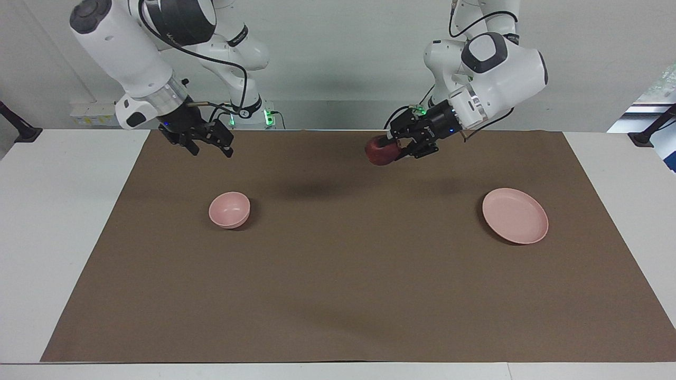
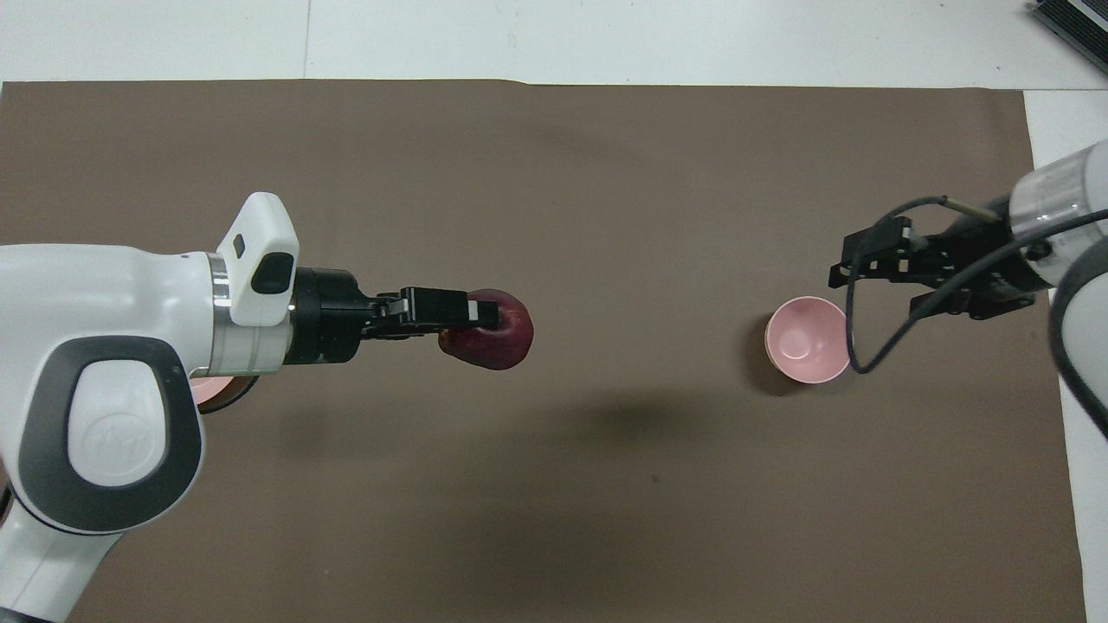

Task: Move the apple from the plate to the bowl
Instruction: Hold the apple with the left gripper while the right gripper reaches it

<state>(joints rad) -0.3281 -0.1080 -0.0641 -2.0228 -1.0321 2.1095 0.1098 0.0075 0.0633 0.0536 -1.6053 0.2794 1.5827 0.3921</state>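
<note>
We can barely see the flat pale pink plate [image 2: 227, 391] overhead, the left arm covers it. Left gripper [image 1: 392, 144] clamps the dark red apple [image 1: 380, 151] over the brown paper mat [image 1: 348, 274]; right gripper [image 1: 210, 147] hangs spread wide near the small deep pink bowl [image 1: 229, 209].

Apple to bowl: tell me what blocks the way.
Nothing visible does. The left gripper holds the apple up over bare brown mat. The open right gripper hangs beside the bowl, not over its mouth.

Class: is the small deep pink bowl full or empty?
Empty: the small deep pink bowl shows only its bare inside; the dark red apple is in the left claw.
</note>
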